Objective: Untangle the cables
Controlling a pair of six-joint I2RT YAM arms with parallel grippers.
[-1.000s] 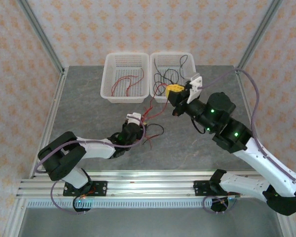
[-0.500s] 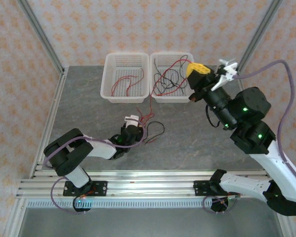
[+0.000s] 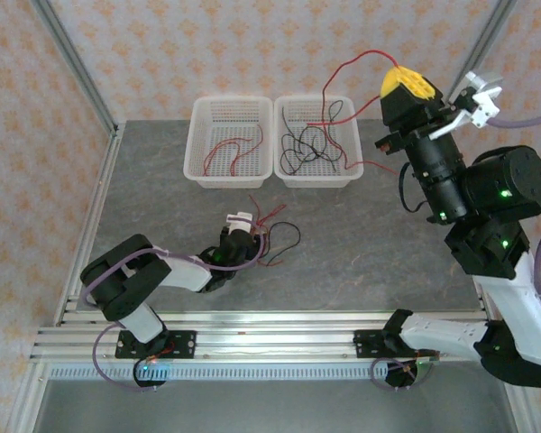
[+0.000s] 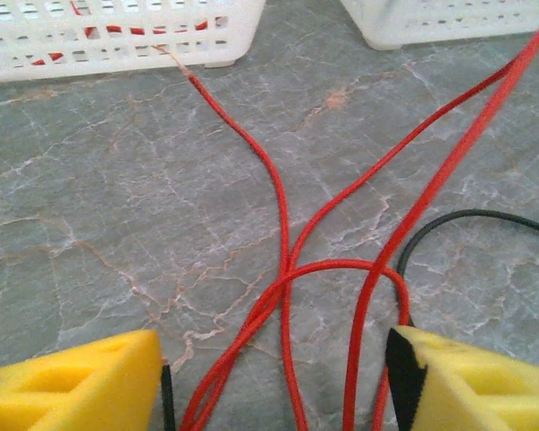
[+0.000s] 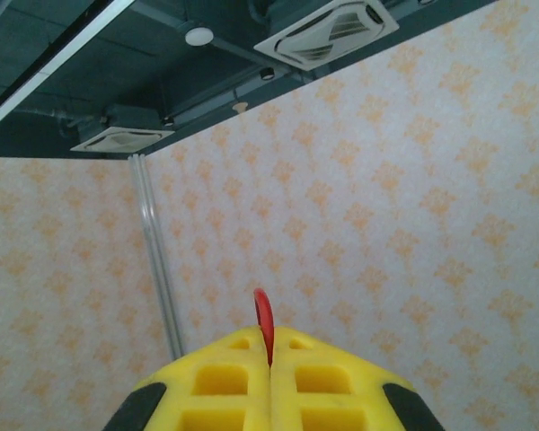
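My right gripper (image 3: 398, 84) is raised high at the back right, its yellow fingers shut on a red cable (image 3: 346, 67) that arcs up out of the right basket; in the right wrist view that red cable (image 5: 263, 314) pokes out between the closed pads of the gripper (image 5: 270, 357). My left gripper (image 3: 254, 227) sits low on the table by a small pile of red and black cables (image 3: 275, 238). In the left wrist view the left gripper (image 4: 274, 346) stands open, with red cables (image 4: 284, 269) lying loose between its fingers and a black cable (image 4: 485, 215) to the right.
Two white baskets stand at the back of the table: the left basket (image 3: 198, 144) holds a red cable (image 3: 227, 149), the right basket (image 3: 353, 149) holds black cables (image 3: 305, 144). Metal frame posts rise at the back corners. A rail runs along the near edge.
The right gripper has risen up and to the right with the red cable, drawing it away from the pile by the left gripper. The left jaws have opened wider.
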